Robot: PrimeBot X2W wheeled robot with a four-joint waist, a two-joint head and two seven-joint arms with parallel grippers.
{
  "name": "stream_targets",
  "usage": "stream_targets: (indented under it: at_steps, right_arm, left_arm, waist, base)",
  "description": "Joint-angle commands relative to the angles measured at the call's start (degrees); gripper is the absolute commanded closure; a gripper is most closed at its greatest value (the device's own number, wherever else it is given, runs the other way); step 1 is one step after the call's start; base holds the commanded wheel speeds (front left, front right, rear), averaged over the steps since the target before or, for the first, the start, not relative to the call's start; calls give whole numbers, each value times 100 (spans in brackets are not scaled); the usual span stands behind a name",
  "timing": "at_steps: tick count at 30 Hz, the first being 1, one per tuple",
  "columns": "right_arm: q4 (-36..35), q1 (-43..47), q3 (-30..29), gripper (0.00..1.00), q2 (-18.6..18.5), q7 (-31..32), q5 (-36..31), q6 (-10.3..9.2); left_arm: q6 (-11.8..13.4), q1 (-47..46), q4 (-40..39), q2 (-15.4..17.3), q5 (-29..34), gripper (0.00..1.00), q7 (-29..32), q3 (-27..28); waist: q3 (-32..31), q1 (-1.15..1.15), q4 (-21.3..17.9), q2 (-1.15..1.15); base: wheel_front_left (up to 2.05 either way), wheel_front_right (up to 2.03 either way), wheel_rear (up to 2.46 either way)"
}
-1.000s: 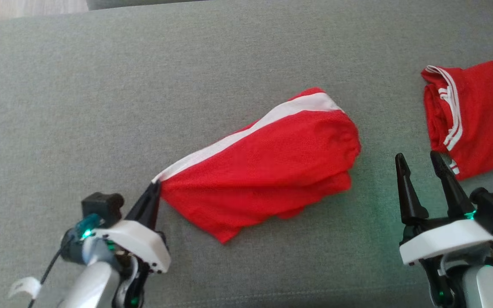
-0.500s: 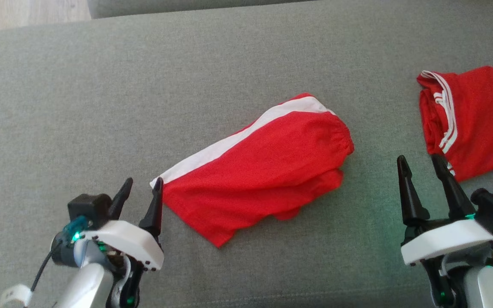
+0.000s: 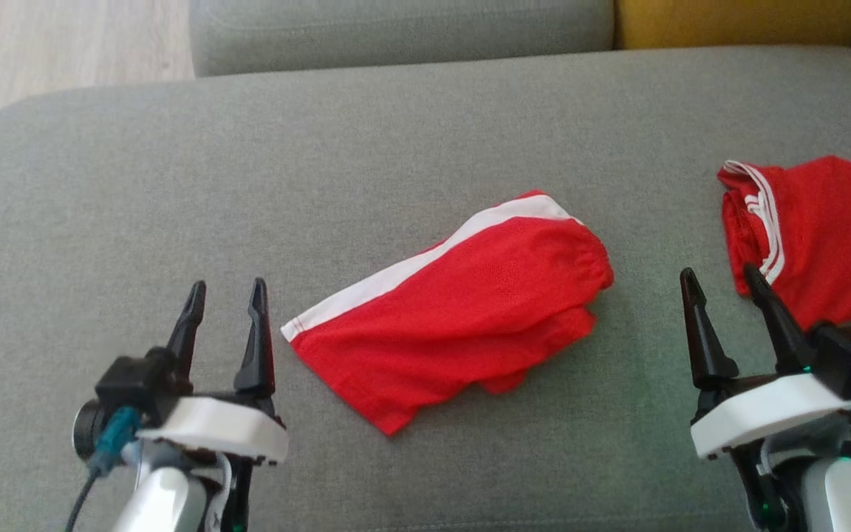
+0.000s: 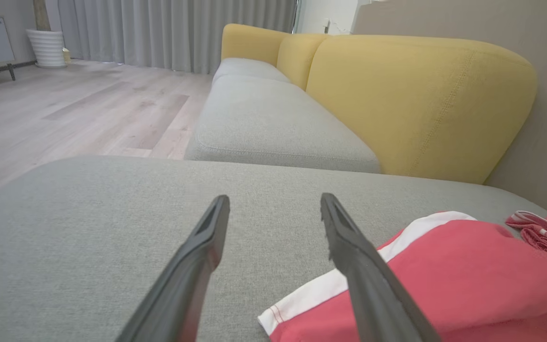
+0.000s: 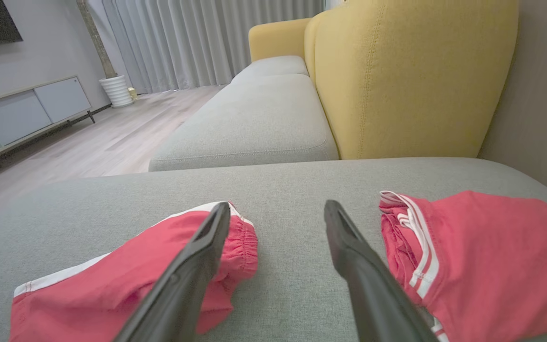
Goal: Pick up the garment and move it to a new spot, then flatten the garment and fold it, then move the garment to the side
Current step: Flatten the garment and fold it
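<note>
Grey sofa cushion (image 3: 396, 133) is the work surface. The folded red garment (image 3: 462, 310) lies flat on it just right of the left end effector (image 3: 227, 287), whose fingers are spread and empty, and its long axis slants forward and rightward from that near striped corner. Right end effector (image 3: 718, 275), also spread and empty, sits farther off with a second red garment (image 3: 824, 229) just beyond it, but I'd say right arm grabs, nothing blocking.

No legible text anywhere.
</note>
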Motion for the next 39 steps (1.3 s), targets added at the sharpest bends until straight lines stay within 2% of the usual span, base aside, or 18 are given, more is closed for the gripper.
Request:
stream_targets:
  at_steps: [1,10,27,32,39]
  right_arm:
    - [-242,-119,150,0,-20,15,-46,-5]
    - [-309,-11,174,0,-20,136,-46,-5]
    - [-169,-87,117,0,-20,173,-29,-5]
    - [88,-286,199,0,-20,206,16,-5]
    - [944,-860,327,0,-31,235,69,-5]
  left_arm:
    - [40,-82,-221,76,73,0,-65,240]
    - [97,214,-413,170,232,0,-71,186]
    - [84,119,-393,190,216,0,-45,74]
    - [66,46,-382,179,211,0,-44,38]
    - [2,-176,-367,127,238,0,-49,-48]
  waist:
    - [-70,0,33,0]
    - [-153,0,75,0]
    - [-75,0,166,0]
    - [5,0,240,0]
    - [310,0,399,0]
  base:
    - [0,0,0]
    - [0,0,0]
    - [0,0,0]
    - [0,0,0]
    - [0,0,0]
